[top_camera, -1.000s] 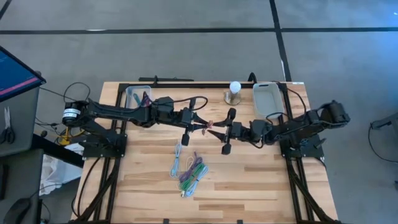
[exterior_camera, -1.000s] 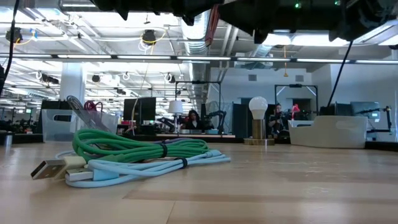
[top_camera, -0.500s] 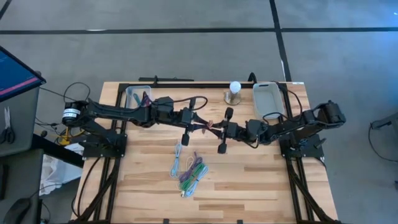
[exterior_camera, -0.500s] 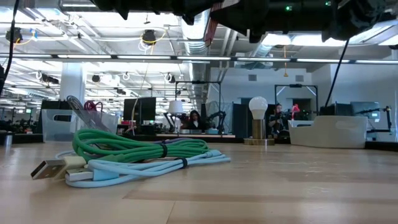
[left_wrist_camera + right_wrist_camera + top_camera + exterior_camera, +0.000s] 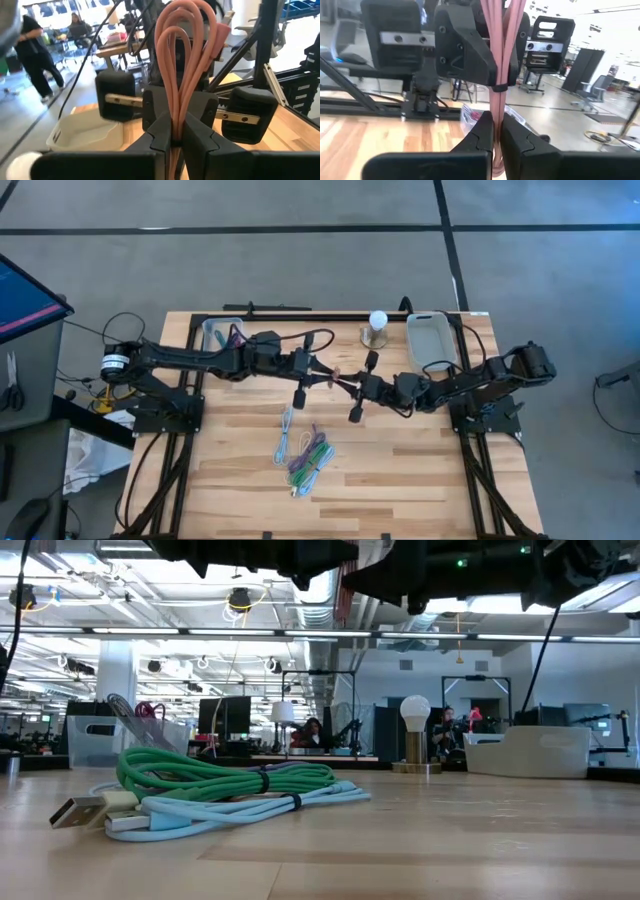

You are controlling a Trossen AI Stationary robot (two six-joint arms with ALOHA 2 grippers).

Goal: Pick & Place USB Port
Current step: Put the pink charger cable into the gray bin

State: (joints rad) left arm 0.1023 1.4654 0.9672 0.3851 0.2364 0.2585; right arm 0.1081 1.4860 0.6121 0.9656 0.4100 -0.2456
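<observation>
Fingers of both the left gripper (image 5: pixel 172 137) and right gripper (image 5: pixel 496 130) pinch one pink coiled cable (image 5: pixel 185 60) above mid-table (light, floppy, best held at its tie)

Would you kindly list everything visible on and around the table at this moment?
Pink cable: one, pink, held in the air between both grippers above the table's middle.
Cable bundle: one pile, green, light blue and purple, on the table's front middle.
Clear bin: one, transparent, back left, holding cables.
White tray: one, white, back right.
Bulb lamp: one, white on a tan base, back middle.
Table: one, light wood.
Left gripper: black, shut on the pink cable.
Right gripper: black, shut on the pink cable.
</observation>
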